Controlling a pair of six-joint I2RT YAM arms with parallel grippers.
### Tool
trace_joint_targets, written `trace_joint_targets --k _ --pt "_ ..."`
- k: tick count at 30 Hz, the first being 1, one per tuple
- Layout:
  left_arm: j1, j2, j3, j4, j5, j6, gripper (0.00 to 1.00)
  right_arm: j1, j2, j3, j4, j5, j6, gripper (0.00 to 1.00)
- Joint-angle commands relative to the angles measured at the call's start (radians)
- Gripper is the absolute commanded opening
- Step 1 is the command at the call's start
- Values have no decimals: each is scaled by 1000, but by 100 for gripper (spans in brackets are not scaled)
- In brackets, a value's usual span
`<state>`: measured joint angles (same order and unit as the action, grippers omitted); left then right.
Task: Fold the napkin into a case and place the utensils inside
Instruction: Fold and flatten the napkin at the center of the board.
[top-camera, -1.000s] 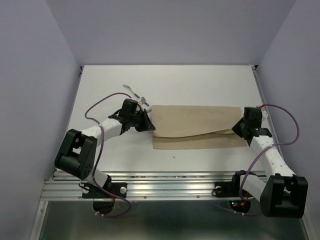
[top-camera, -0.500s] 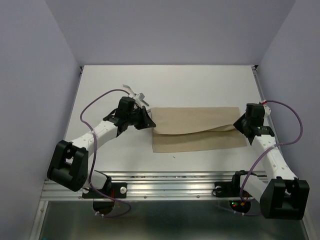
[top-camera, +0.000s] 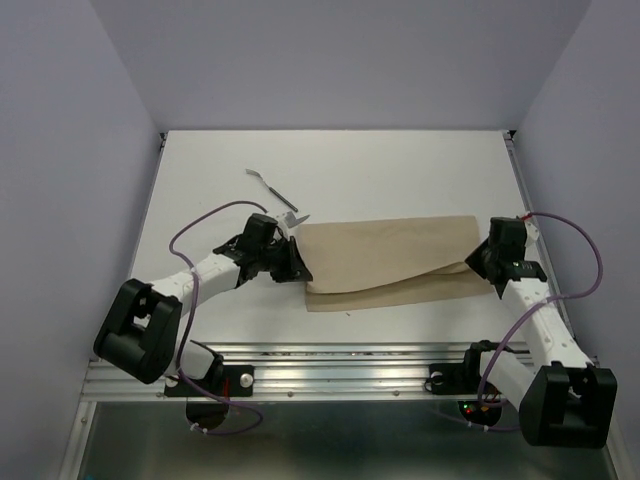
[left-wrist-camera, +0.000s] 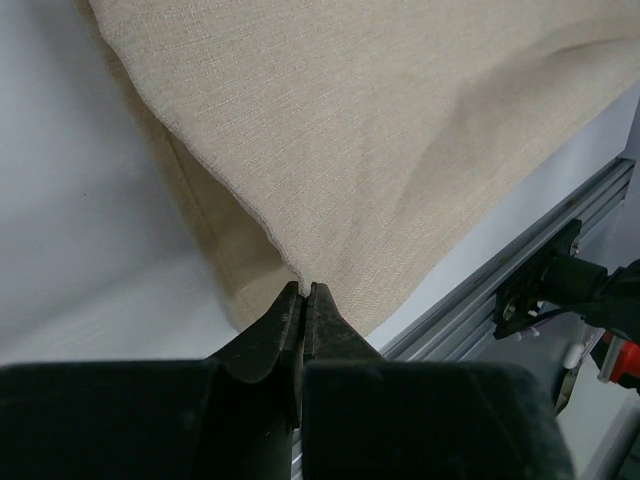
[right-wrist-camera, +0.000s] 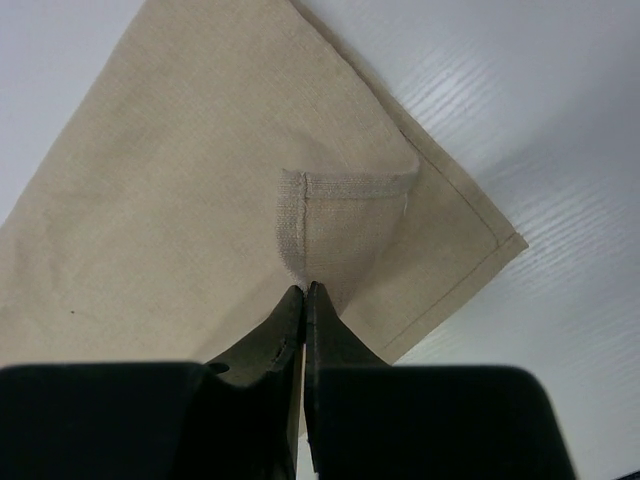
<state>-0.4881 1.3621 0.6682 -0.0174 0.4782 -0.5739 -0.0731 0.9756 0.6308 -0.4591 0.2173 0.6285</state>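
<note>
**Both ends of the napkin pinched for the fold**

The left gripper (left-wrist-camera: 303, 290) has its jaws pressed together on the left corner of the upper layer of the napkin (top-camera: 385, 260). In the left wrist view that layer rises a little off the layer beneath it. The right gripper (right-wrist-camera: 303, 290) is likewise closed, pinching a hemmed corner at the right end that is turned over onto the cloth.

Holding the two ends at once looks meant to keep the loose edge taut and level, so it can be carried across as one straight line instead of sagging in the middle.

The napkin lies across the middle of the table (top-camera: 350, 170), long from left to right and doubled. A strip of the lower layer shows along its near side. It is not yet a narrow pouch, so I judge the folding only partly done.

The utensils (top-camera: 272, 188) lie on the bare table just beyond the napkin's far left corner, outside the cloth. How many pieces there are is too small to tell. They sit close to the left gripper, so a fold carried toward the far side could brush them. The purple cables (top-camera: 190, 225) loop above the arms, apart from the cloth.
</note>
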Motion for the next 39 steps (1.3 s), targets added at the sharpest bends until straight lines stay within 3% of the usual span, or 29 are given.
trace_joint_targets --k 1,3,4,6,7,9,15,18,21,22,25,27,35,39 --pt "-17 12 -18 43 30 2 0 -8 -8 -22 -4 24 19 6" --pt "-20 12 -19 37 43 3 0 -8 -9 -19 -7 27 22 28" --pt "-21 12 -19 28 46 3 11 -8 -11 -16 -7 31 25 49" --pt "-24 3 -6 -19 43 19 39 -8 -20 0 -12 40 25 66" --pt "-24 -3 4 -39 36 25 65 -8 -21 10 -18 43 25 72" --pt "-24 -27 42 -105 2 48 80 -8 -25 35 -26 54 20 75" --pt "-24 -64 178 -168 -47 63 81 -8 -5 145 -33 31 -4 75" --pt "-24 -12 240 -147 -58 48 77 -8 23 162 -10 -10 -9 73" --pt "-24 67 292 -118 -92 31 73 -8 90 161 30 -105 -26 64" --pt "-24 113 310 -107 -107 20 68 -8 145 168 34 -137 -36 57" --pt "-24 189 338 -89 -112 11 64 -8 224 179 33 -145 -43 39" --pt "-24 260 344 -70 -112 -1 63 -8 287 190 33 -130 -46 35" --pt "-21 425 369 -64 -154 -30 60 -8 462 231 53 -78 -50 35" --pt "2 466 384 -93 -184 -32 60 -8 508 202 97 -125 -47 34"
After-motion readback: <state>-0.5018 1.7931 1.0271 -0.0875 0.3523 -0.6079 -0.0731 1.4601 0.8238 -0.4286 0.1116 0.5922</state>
